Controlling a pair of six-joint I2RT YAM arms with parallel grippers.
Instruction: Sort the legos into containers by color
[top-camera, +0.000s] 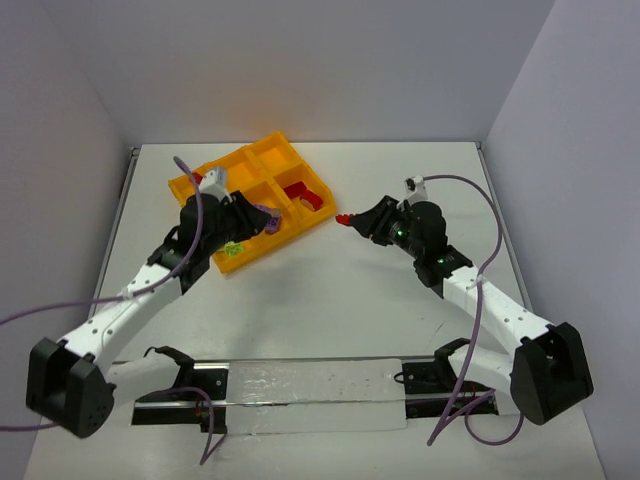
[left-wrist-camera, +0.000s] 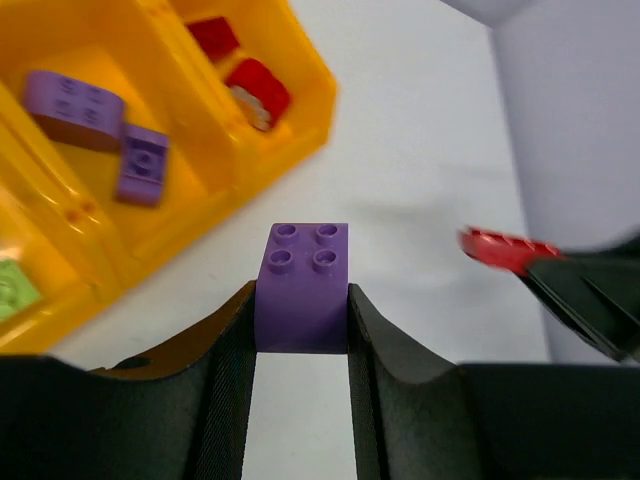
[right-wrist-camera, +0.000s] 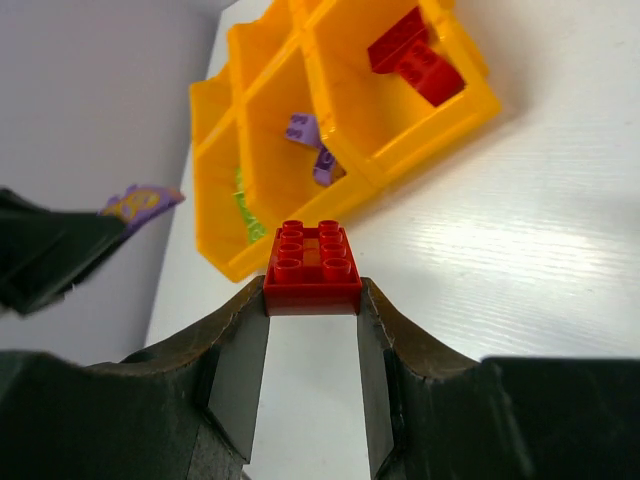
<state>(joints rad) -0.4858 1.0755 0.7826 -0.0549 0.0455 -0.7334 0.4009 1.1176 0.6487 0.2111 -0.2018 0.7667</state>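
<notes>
Near edge: arm bases (top-camera: 65, 385) sit at your two near corners, a pale strip (top-camera: 320, 395) between them on the white table (top-camera: 340, 300). Grey walls (top-camera: 300, 60) close 3 sides. Your left arm (top-camera: 150, 285) stretches fwd. The left gripper (left-wrist-camera: 302, 300) is clamped on a purple brick (left-wrist-camera: 302, 285) at the near side of the tray (top-camera: 272, 156); over the rim or just off it, can't tell. The right gripper (right-wrist-camera: 312, 300) pinches a red brick (right-wrist-camera: 312, 262) mid-table, apart from the tray. The tray lies far-left of centre: red legos (right-wrist-camera: 415, 55) in the right end cell, purple legos (right-wrist-camera: 310, 140) in the next, and a green lego (right-wrist-camera: 240, 195) half hidden behind a wall. Overhead, the arm covers the near-left cells.
</notes>
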